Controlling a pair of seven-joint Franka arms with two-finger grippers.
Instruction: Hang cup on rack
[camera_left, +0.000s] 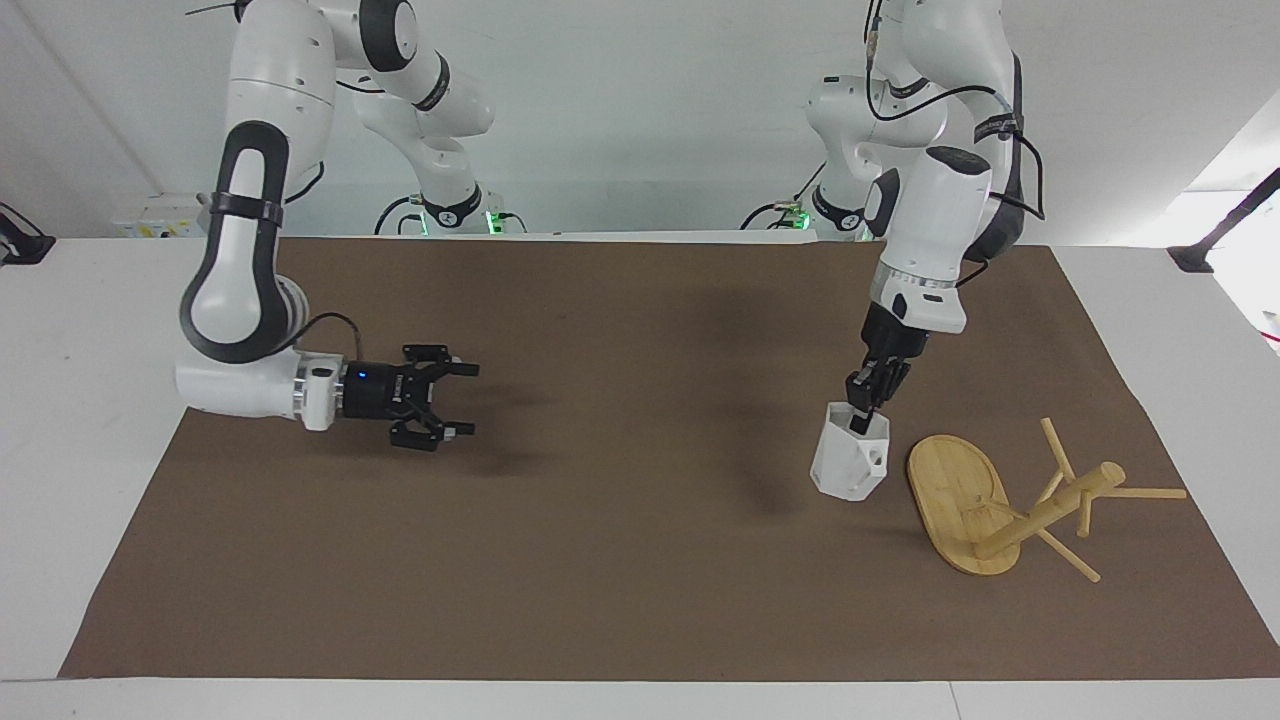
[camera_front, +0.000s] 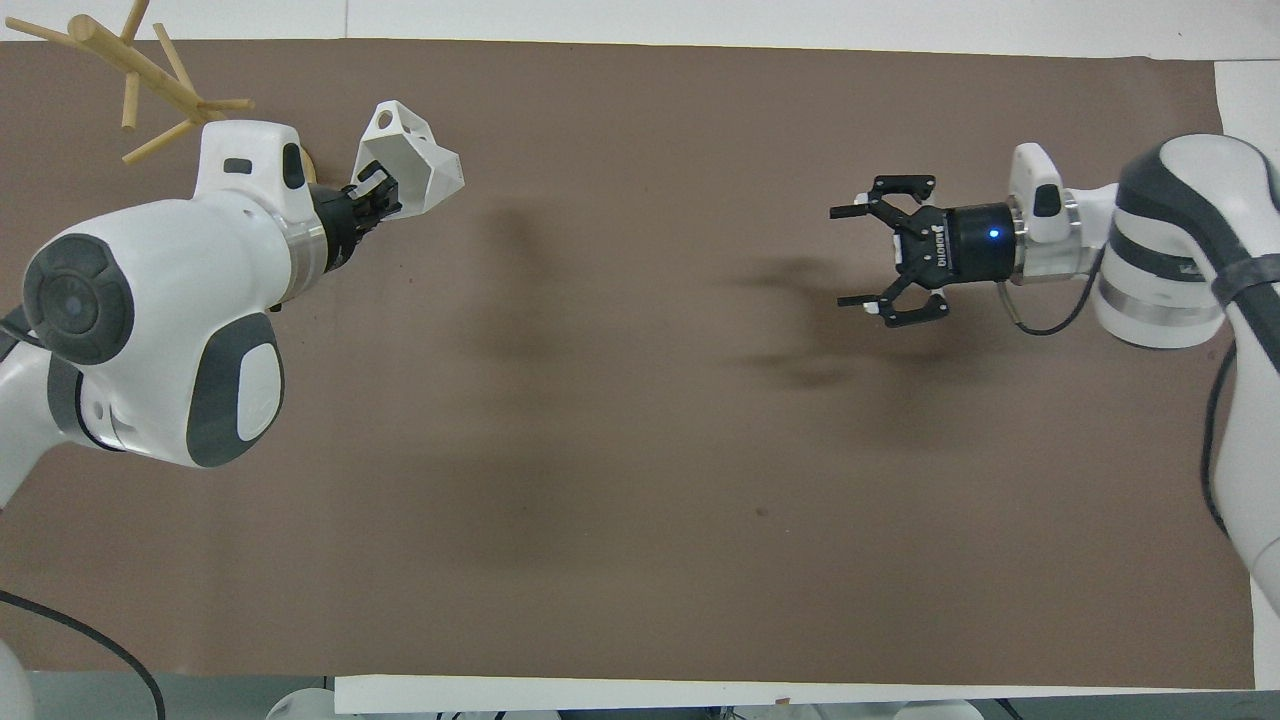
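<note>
Facing view: left claw (camera_left: 866, 400) pinching rim of white cup (camera_left: 850, 463), cup aloft just beside upright bamboo rack (camera_left: 1000, 505) on brown-mat worktop (camera_left: 640, 580), right claw (camera_left: 450, 400) wide, empty; overhead view: cup (camera_front: 410, 170) by rack pegs (camera_front: 140, 85), left arm's end.

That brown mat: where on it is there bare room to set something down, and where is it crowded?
Most of the brown mat is bare: the whole stretch between the open right gripper and the cup held by the left gripper. It is crowded only toward the left arm's end, where the cup hangs beside the upright rack.
</note>
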